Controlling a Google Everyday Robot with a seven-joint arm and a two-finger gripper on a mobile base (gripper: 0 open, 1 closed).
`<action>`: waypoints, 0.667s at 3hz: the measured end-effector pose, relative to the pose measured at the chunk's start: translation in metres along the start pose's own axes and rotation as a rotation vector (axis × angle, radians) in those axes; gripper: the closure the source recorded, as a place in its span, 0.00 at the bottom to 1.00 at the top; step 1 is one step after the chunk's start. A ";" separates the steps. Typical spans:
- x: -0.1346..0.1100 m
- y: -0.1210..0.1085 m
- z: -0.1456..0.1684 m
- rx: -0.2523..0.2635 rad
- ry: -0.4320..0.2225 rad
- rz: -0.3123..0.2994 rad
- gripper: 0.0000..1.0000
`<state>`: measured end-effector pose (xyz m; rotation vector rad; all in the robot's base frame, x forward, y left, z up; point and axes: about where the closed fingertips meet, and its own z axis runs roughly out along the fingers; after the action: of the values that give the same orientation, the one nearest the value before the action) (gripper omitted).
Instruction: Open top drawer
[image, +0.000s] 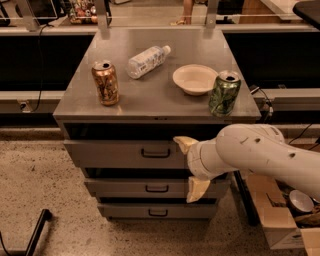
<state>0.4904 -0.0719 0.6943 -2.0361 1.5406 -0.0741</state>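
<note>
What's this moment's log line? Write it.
claw: open, right of handle | top drawer: handle not gripped

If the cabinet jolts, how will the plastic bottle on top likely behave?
The plastic bottle lies on its side, so it would probably roll. It looks clear and thin, likely light. The gripper, open, sits before the top drawer, right of its handle.
</note>
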 end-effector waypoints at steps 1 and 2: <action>0.014 -0.013 0.022 -0.020 -0.009 0.019 0.00; 0.026 -0.027 0.036 -0.029 -0.012 0.067 0.00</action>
<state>0.5359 -0.0758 0.6698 -2.0019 1.6097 -0.0137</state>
